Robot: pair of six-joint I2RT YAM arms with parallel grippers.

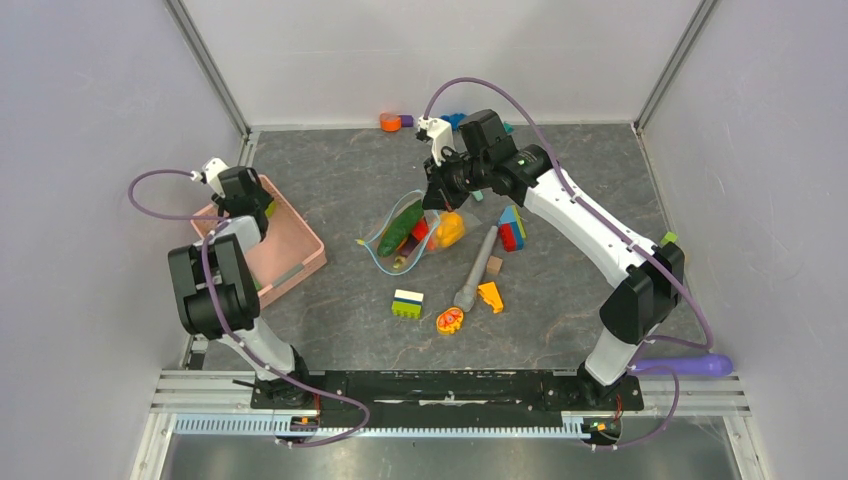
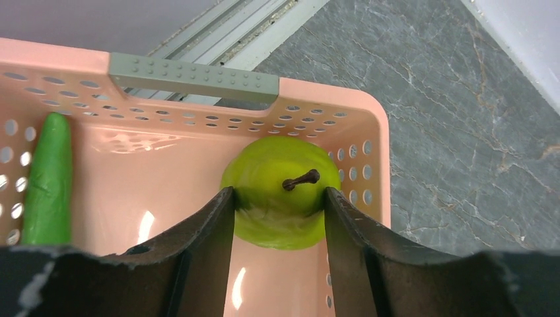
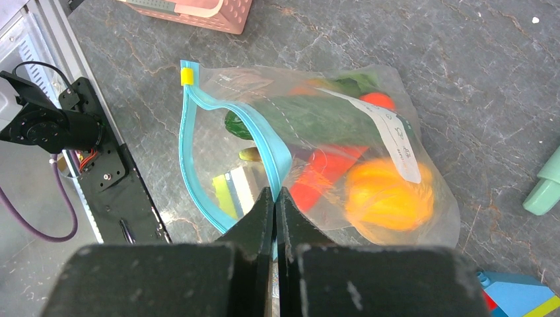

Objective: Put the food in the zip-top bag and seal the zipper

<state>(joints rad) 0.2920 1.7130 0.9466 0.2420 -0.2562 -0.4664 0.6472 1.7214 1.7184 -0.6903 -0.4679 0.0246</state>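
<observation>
The clear zip-top bag (image 3: 343, 86) lies mid-table with its mouth gaping. My right gripper (image 3: 275, 195) is shut on the upper lip of the teal zipper (image 3: 218, 109) and holds it up. A yellow slider (image 3: 187, 76) sits at the strip's end. In the bag are food pieces: a dark green one (image 3: 297, 119), a red one (image 3: 323, 172) and an orange one (image 3: 386, 198). My left gripper (image 2: 279, 198) reaches into the pink basket (image 2: 330, 105), its fingers pressed against both sides of a green pear (image 2: 280, 165). A long green piece (image 2: 47, 178) lies at the basket's left.
Near the bag (image 1: 405, 240) lie a striped block (image 1: 407, 303), a grey stick (image 1: 478, 268), an orange wedge (image 1: 490, 296), a flat orange-red oval (image 1: 449, 320) and stacked coloured blocks (image 1: 512, 228). Small pieces (image 1: 392, 122) sit at the back wall. The basket (image 1: 290, 250) stands at the left.
</observation>
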